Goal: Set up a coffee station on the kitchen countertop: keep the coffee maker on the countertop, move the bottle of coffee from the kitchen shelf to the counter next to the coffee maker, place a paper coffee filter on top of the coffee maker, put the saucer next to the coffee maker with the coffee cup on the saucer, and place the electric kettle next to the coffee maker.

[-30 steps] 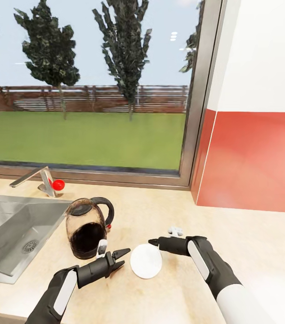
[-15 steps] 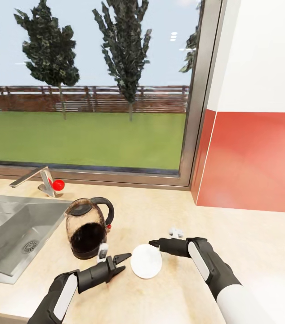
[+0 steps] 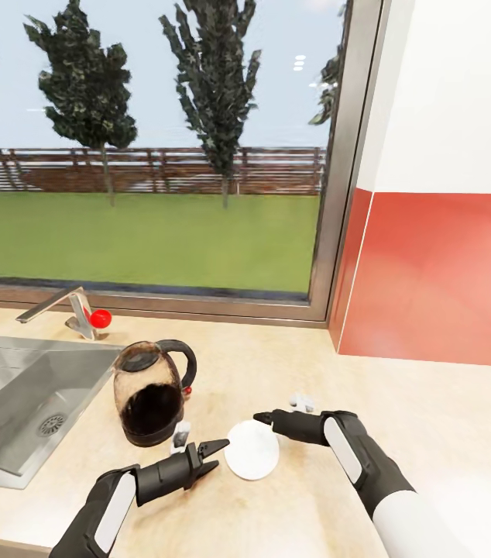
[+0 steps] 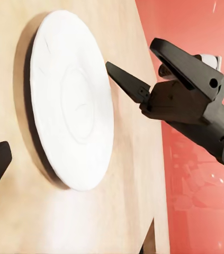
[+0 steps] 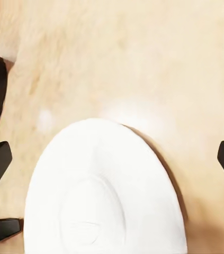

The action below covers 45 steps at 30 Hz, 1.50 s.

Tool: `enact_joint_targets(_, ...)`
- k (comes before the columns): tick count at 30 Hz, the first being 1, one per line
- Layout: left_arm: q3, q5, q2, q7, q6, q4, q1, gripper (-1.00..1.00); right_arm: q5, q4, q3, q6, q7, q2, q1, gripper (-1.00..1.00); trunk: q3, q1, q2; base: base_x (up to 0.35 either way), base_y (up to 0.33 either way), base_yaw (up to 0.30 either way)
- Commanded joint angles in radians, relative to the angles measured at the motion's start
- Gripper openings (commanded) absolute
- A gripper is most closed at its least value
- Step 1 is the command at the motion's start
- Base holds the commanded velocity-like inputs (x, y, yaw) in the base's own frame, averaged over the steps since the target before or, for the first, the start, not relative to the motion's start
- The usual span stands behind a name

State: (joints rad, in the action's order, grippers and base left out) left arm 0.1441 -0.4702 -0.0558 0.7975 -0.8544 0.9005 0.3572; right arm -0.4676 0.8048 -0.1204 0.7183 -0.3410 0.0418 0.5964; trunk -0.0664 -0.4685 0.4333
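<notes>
Lying flat on the countertop (image 3: 447, 434), one white saucer (image 3: 252, 449) sits between two grippers, just right of one electric kettle (image 3: 150, 394). The left gripper (image 3: 213, 454) and right gripper (image 3: 263, 419) are both spread, grasping nothing. A small grey object (image 3: 302, 401) behind the right gripper is hard to identify.

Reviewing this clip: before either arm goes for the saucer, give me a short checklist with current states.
1. Saucer lying flat on the countertop: ok.
2. Saucer free of any cup: ok, nothing sits on it.
3. Left gripper open and empty beside the saucer's rim: ok.
4. Right gripper open above the saucer's far edge: ok.
5. Electric kettle upright, apart from the saucer: ok.
6. Fingers touching the saucer: cannot tell.
</notes>
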Motion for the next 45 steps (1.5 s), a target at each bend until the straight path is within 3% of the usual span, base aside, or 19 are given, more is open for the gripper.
enact_joint_targets(1, 0.003, 0.001, -0.001, 0.003, -0.005, 0.000, 0.001, 1.00, 0.005, -0.073, -0.001, 0.006, 0.000, 0.019, 0.000, 1.00, -0.002, -0.001, 0.002, 0.000, 0.000, 0.000)
enact_joint_targets(3, 0.003, 0.001, -0.001, 0.003, -0.005, 0.000, 0.001, 1.00, 0.005, -0.076, 0.000, 0.006, 0.000, 0.033, 0.000, 1.00, -0.002, -0.001, 0.002, 0.000, 0.000, 0.000)
enact_joint_targets(8, 0.003, 0.001, -0.001, 0.003, -0.005, 0.000, 0.001, 1.00, 0.006, -0.077, 0.001, 0.005, 0.000, 0.043, 0.000, 1.00, -0.002, -0.001, 0.002, 0.000, 0.000, 0.000)
enact_joint_targets(45, 0.002, 0.002, -0.001, 0.004, -0.003, -0.029, 0.000, 1.00, 0.004, -0.078, 0.001, 0.004, 0.000, 0.044, 0.000, 1.00, -0.002, -0.001, 0.002, 0.000, 0.000, 0.000)
